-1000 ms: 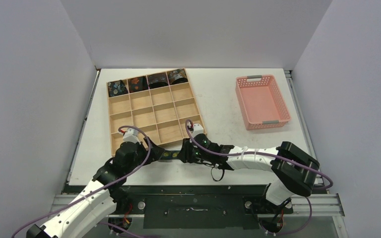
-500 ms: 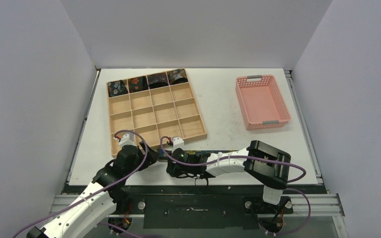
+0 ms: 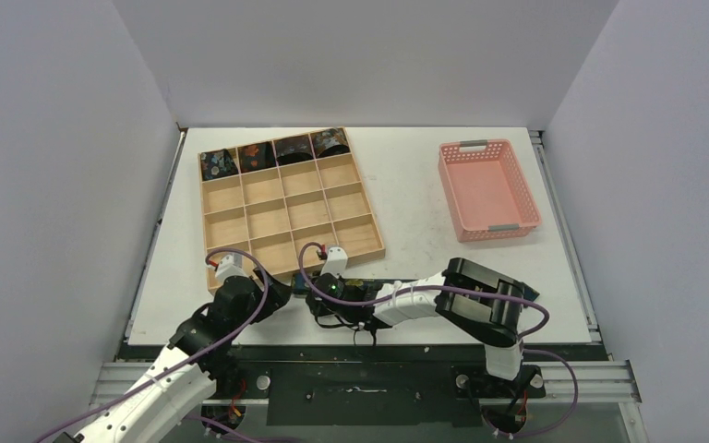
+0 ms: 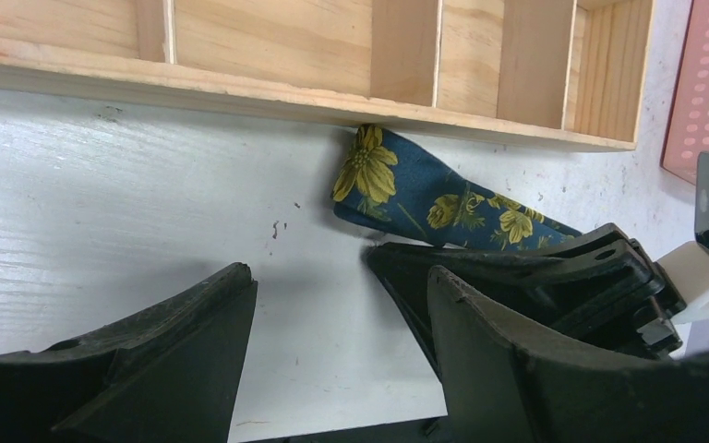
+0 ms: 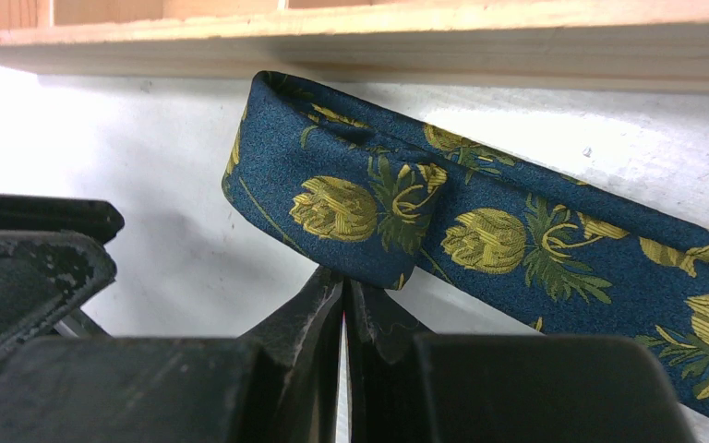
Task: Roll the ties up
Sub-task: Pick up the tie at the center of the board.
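Right gripper shut at the tie fold
It has slid left and closed at the folded end, which lies against the tray near wall; pinch unconfirmed. Left gripper stands open, empty. Rolling appears barely started

Plain pale lavender walls on 3 sides, scuffed white table, metal rail along the near edge.

Finds right gripper swung leftward along wooden tray's near wall to just beside left gripper, jaws gone from partly open to closed at tie's folded end.
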Robot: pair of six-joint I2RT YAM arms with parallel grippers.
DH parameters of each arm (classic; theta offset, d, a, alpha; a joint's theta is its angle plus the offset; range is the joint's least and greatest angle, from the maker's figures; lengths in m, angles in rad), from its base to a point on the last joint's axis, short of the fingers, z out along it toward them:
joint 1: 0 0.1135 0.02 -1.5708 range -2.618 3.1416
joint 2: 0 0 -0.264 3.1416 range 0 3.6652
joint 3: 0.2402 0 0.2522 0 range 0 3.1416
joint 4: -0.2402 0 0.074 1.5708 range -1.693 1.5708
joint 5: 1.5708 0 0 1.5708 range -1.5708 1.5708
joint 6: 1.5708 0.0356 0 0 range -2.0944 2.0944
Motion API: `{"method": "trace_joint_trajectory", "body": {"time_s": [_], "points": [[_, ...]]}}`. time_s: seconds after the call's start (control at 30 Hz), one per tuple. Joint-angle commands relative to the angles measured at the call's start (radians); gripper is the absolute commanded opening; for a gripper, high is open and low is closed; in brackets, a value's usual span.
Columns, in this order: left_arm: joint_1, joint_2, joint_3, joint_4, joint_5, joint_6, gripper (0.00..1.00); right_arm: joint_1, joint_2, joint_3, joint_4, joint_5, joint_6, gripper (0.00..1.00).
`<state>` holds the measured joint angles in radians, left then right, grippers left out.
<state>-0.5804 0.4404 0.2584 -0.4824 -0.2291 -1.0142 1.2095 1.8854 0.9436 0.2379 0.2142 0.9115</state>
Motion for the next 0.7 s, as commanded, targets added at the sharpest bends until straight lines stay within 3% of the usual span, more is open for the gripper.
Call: {"method": "trace_joint_trajectory", "body": {"time_s": [0.0,0.2,0.4,0.67], "points": [[0.006,0.016,0.003,0.023,-0.010,-0.005,0.66,-0.011,0.018,0.016,0.049,0.089,0.051,0.05],[0.006,0.016,-0.008,0.031,-0.007,-0.004,0.66,-0.022,0.042,0.031,0.055,0.086,0.053,0.05],[0.007,0.011,-0.002,0.040,-0.009,0.012,0.66,-0.014,-0.014,0.006,0.021,-0.014,-0.022,0.07],[0.008,0.034,-0.006,0.147,0.016,0.022,0.68,-0.056,-0.267,-0.110,-0.045,-0.132,-0.101,0.31]]}}
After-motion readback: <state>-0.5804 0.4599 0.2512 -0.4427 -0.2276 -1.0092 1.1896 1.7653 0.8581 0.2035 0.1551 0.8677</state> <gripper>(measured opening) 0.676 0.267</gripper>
